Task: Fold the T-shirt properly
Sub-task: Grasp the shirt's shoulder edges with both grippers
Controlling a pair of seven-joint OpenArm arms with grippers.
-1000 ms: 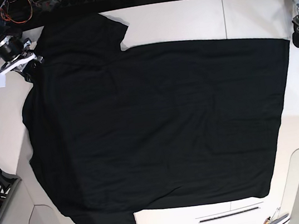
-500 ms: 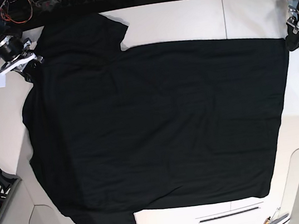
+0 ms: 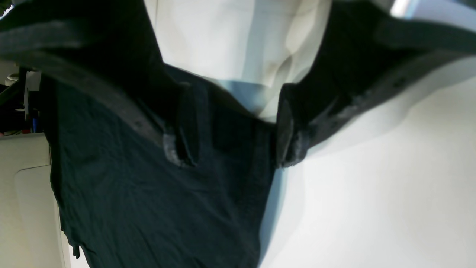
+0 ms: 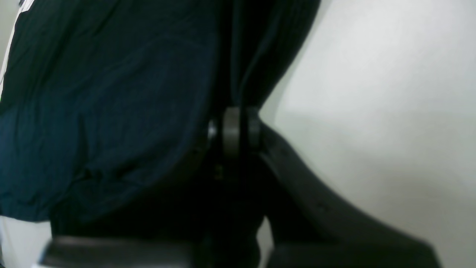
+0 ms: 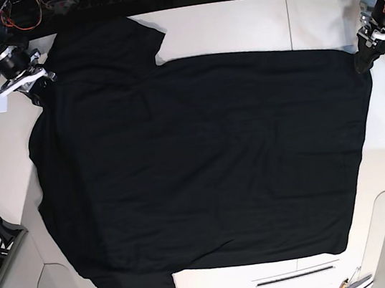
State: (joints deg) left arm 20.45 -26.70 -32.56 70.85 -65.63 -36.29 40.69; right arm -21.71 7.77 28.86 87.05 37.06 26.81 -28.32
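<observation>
Right fingers clench the T-shirt; left fingers, released, straddle its corner hem and may close beside it.

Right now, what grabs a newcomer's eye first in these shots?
The big black T-shirt, spread plain side up, covers most of the white table. The right gripper is shut on fabric at the shirt's far shoulder corner. The left gripper sits at the opposite hem corner, jaws wide apart astride the hem.

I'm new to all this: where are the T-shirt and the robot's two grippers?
T-shirt (image 5: pixel 210 163), base view, middle of the cloth.
Left gripper (image 3: pixel 232 141), left wrist view, between its fingertips.
Right gripper (image 4: pixel 238 128), right wrist view, closed fingertips.
</observation>
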